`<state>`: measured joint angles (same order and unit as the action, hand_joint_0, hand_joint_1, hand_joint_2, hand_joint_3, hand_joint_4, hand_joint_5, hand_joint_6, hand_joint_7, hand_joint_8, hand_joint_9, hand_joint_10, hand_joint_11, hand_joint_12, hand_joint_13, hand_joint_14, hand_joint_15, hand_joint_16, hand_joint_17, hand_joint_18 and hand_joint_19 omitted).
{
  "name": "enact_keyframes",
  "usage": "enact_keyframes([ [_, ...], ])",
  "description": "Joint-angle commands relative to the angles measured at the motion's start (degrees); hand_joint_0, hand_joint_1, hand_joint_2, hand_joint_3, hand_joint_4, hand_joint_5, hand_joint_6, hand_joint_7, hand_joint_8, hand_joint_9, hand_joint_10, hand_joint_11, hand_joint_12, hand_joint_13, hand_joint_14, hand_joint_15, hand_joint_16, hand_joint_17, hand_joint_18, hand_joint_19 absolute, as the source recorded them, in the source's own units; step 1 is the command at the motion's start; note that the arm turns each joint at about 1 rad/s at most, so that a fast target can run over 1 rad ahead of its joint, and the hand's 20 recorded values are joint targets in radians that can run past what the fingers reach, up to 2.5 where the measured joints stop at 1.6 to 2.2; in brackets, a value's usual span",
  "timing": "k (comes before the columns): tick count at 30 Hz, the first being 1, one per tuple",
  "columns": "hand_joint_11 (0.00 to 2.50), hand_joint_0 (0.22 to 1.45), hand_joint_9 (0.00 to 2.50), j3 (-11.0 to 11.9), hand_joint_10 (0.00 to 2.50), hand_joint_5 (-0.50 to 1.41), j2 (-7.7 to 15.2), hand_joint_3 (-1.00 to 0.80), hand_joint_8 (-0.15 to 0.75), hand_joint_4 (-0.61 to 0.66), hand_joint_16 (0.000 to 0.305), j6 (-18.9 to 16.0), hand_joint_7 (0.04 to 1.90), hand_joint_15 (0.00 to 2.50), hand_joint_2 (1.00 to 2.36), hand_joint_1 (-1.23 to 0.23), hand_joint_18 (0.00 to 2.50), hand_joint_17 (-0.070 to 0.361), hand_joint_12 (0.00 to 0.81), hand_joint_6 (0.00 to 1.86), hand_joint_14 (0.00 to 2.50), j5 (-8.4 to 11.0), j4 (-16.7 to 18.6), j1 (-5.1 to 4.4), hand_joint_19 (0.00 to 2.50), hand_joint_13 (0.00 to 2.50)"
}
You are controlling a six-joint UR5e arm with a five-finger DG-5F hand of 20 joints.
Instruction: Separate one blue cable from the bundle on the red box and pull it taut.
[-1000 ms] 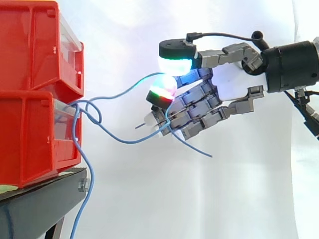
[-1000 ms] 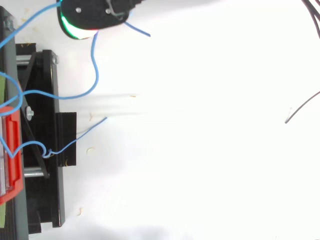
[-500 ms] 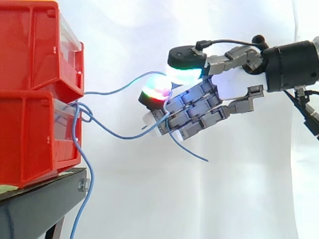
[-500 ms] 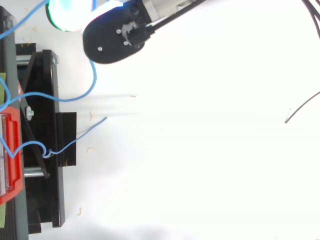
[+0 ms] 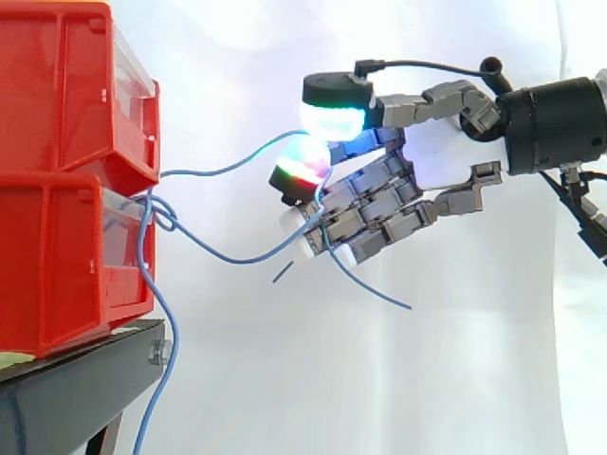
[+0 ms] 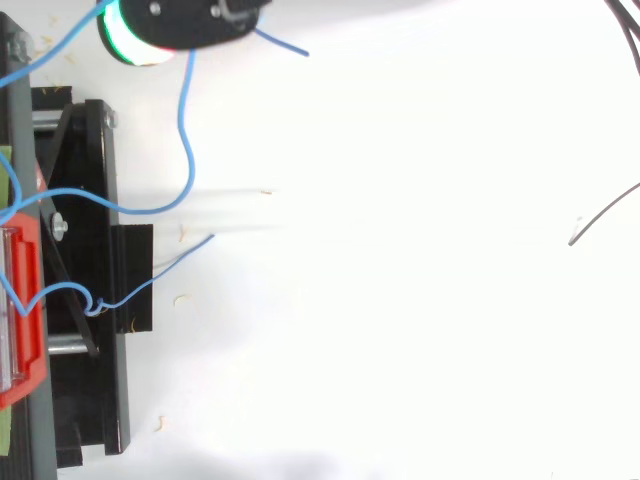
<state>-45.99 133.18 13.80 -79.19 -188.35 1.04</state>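
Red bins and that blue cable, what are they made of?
The red bins look like glossy moulded plastic: uniform colour, ribbed walls, soft sheen. The blue cable seems thin wire in smooth plastic or rubber insulation, since it holds loose springy loops; the core is hidden.

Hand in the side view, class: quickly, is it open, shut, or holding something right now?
Hand: shut on the blue cable, fingers curled round it; the cable sags, not yet taut.

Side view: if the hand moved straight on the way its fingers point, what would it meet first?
The hand would likely meet the sagging blue cable first, then the lower red bin; depth is unclear.
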Motion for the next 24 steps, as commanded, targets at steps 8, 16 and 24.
enact_keyframes([
  [8,0.22,0.63,0.71,0.0,0.01,-0.08,0.0,-0.13,0.257,0.07,0.050,0.3,0.79,0.26,1.01,-0.86,0.57,0.113,0.365,0.92,0.01,0.00,0.0,-0.16,0.45,0.53],
  [16,0.13,0.56,0.75,0.1,0.00,-0.05,0.0,-0.43,0.202,0.06,0.045,1.1,0.92,0.26,1.00,-0.37,0.45,0.102,0.332,0.85,0.01,0.00,-0.2,-0.25,0.54,0.47],
  [24,0.16,0.59,0.86,3.3,0.01,-0.04,-0.1,-0.25,0.233,0.12,0.047,6.3,0.91,0.26,1.01,-0.61,0.60,0.105,0.335,0.85,0.01,0.00,-5.0,-0.33,0.51,0.58],
])
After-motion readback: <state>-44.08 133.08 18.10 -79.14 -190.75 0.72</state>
